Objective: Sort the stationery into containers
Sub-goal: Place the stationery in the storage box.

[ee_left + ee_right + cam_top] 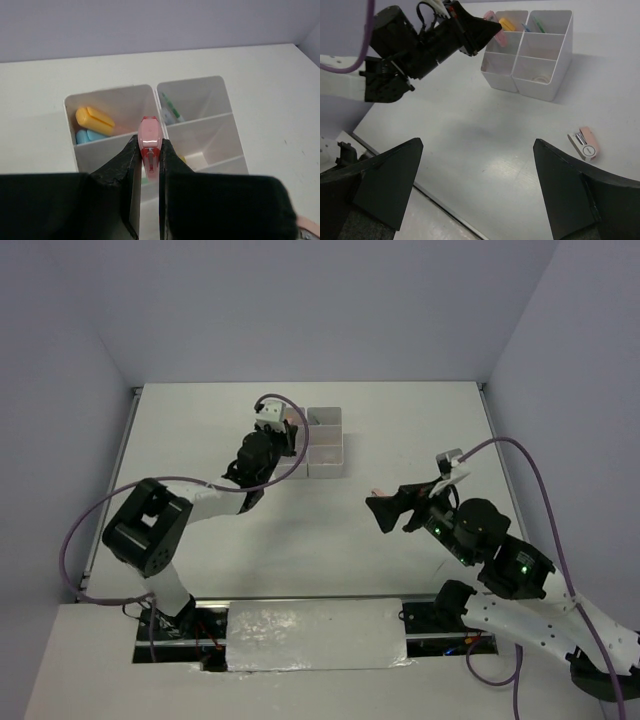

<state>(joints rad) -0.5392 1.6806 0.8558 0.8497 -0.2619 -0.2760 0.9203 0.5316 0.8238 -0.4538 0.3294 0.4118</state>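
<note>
- The left hand (150, 149) is clamped tight on a stubby pink plastic marker (150, 131). It holds the marker over the white plastic block of six open compartments (194, 80), right above the left column.
- I needn't shift it sideways before letting go; it can drop into the left column from here.
- The back-left compartment holds an orange marker (94, 120) and a pale blue marker (89, 136); a thin green pen (170, 111) leans in the back-right one.
- The right hand (478, 145) is spread wide and empty. A small pink-and-white stapler (583, 143) lies on the white surface (470, 125), not yet sorted.
</note>
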